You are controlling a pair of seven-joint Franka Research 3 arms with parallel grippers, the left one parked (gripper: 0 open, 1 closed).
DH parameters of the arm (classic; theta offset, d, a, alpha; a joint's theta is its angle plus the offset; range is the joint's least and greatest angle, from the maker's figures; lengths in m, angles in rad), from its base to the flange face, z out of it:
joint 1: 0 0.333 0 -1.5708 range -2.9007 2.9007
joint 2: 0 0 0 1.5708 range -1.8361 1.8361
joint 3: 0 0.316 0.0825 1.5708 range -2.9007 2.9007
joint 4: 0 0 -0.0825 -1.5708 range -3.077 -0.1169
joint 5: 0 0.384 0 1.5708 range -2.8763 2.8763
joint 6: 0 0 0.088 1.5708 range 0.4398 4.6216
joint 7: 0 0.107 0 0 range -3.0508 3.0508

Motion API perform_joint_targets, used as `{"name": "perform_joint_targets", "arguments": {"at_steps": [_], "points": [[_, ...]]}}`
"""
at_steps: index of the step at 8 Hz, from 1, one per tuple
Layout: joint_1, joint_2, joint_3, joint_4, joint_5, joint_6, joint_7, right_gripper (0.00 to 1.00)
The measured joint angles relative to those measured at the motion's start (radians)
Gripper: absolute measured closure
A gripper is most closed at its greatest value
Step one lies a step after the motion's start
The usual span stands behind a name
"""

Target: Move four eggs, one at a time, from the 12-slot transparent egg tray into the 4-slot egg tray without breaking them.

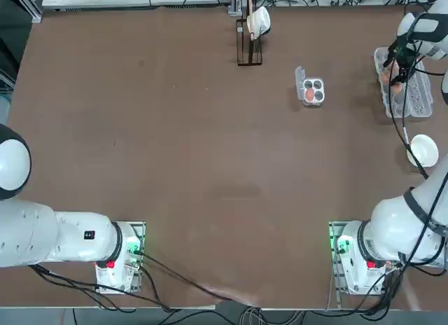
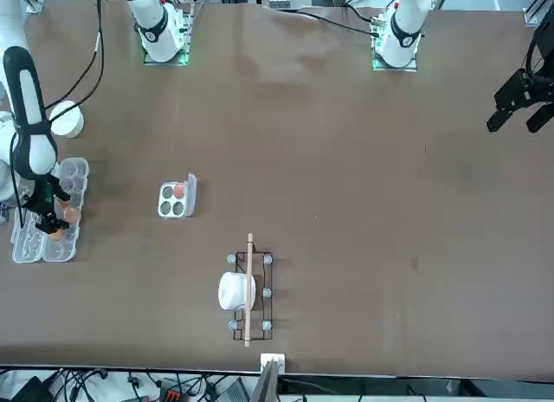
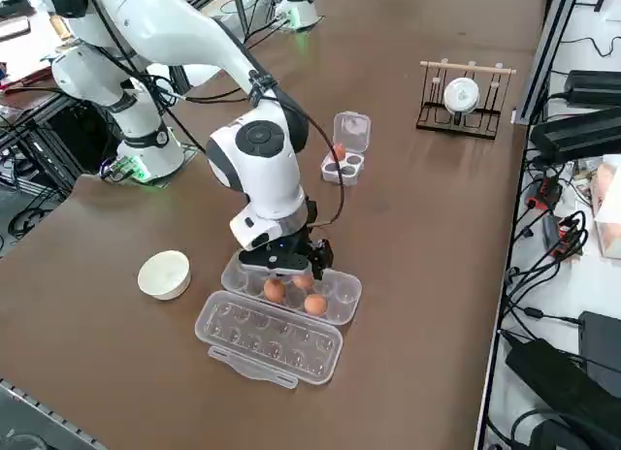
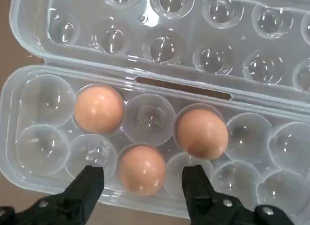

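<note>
Brown table [image 1: 175, 164] fills my top view: the 4-slot egg tray [image 1: 313, 91] with one egg sits toward the far edge, the 12-slot transparent egg tray [image 1: 413, 101] by the right edge. From my wrist camera, three eggs [image 4: 99, 108] remain; right gripper [image 4: 143, 186] hangs released, fingers straddling one.

White bowl [image 1: 423, 150] near table's right edge; wire rack [image 1: 250, 41] holding white cup [image 1: 260, 20] at far edge.
</note>
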State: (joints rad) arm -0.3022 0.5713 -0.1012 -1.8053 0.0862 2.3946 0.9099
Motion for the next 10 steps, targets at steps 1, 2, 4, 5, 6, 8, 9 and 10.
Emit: {"name": "perform_joint_targets", "arguments": {"at_steps": [1, 2, 4, 5, 6, 8, 9, 10], "points": [[0.000, 0.006, 0.000, 0.000, 0.000, 0.010, 0.005, 0.03], [0.000, 0.012, 0.000, 0.001, 0.000, 0.018, 0.009, 0.04], [0.000, 0.016, 0.000, 0.001, 0.000, 0.026, 0.012, 0.06], [0.000, 0.017, 0.000, 0.001, 0.000, 0.026, 0.013, 0.07], [0.000, 0.019, 0.000, 0.001, 0.000, 0.027, 0.013, 0.07], [0.000, 0.023, 0.000, 0.001, 0.000, 0.028, 0.014, 0.07], [0.000, 0.024, 0.000, 0.001, 0.000, 0.028, 0.014, 0.09], [0.000, 0.025, 0.000, 0.001, 0.000, 0.028, 0.014, 0.13]]}}
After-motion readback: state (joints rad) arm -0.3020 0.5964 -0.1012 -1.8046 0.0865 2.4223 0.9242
